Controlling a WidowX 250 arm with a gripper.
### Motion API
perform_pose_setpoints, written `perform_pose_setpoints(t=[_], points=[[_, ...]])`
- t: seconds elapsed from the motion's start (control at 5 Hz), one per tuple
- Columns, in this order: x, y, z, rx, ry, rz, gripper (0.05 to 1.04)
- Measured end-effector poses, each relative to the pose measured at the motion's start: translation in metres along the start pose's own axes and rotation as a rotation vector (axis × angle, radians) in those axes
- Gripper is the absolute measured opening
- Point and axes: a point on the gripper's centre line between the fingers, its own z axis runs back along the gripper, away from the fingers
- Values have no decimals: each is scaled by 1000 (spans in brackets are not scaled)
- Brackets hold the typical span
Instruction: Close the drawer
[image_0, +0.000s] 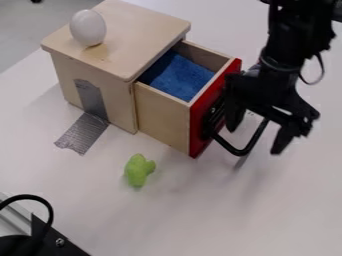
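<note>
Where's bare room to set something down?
Bare table lies below the green toy, toward the picture's lower right; the box top has room right of the white egg. Crowded: around the drawer handle and gripper.

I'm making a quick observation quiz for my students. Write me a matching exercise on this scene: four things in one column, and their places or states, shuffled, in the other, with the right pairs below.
Things
1. Drawer
2. Egg
3. Green toy
4. Gripper

Places or states
A. Lying on the white table
B. Fingers apart, by the black handle
C. Pulled out, with blue material inside
D. On top of the wooden box

Right pairs: 1-C, 2-D, 3-A, 4-B
</note>
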Motion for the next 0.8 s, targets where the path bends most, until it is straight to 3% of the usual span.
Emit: perform_pose_setpoints(t=[0.2,0.4,0.6,0.8], points=[[20,3,-12,1,-13,7,999],[25,-4,-34,-24,18,9,969],[22,-5,-47,-23,50,-9,700],[26,-8,-51,-15,39,-19,617]])
